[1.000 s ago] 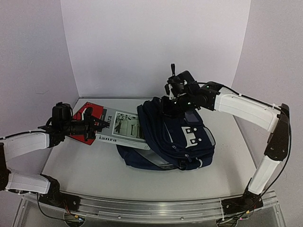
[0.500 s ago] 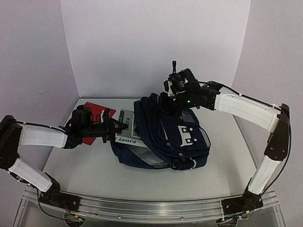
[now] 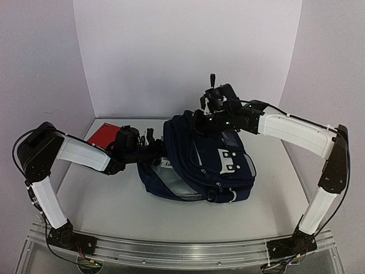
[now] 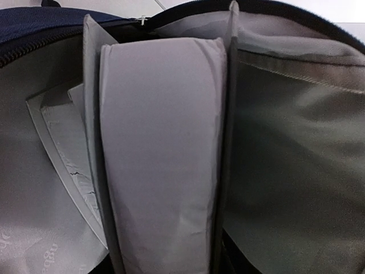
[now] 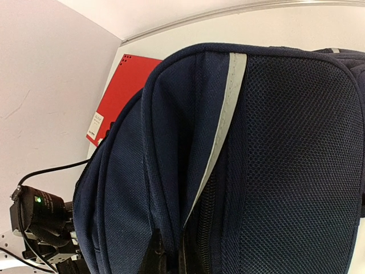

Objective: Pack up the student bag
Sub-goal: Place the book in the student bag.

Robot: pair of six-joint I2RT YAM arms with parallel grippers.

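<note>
Tabletop (image 3: 114, 211) | left arm (image 3: 85, 154) outstretched into student bag (image 3: 211, 165) | right fingers (image 5: 153, 254) pinching it

**Bag mouth plugged; near side open**

Top view: backpack (image 3: 211, 162) takes the centre. Its mouth at 9 o'clock is blocked by the left gripper (image 3: 158, 155) and the book (image 4: 162, 154) clamped in it. Inside, grey lining (image 4: 291, 171) flanks the book on both sides. Right gripper (image 3: 201, 121) pinches the backpack rim at 12 o'clock, arm crossing 2 o'clock. Red notebook (image 3: 104, 135) lies at 10 o'clock. Bare table (image 3: 171, 220) at 6 o'clock.
</note>
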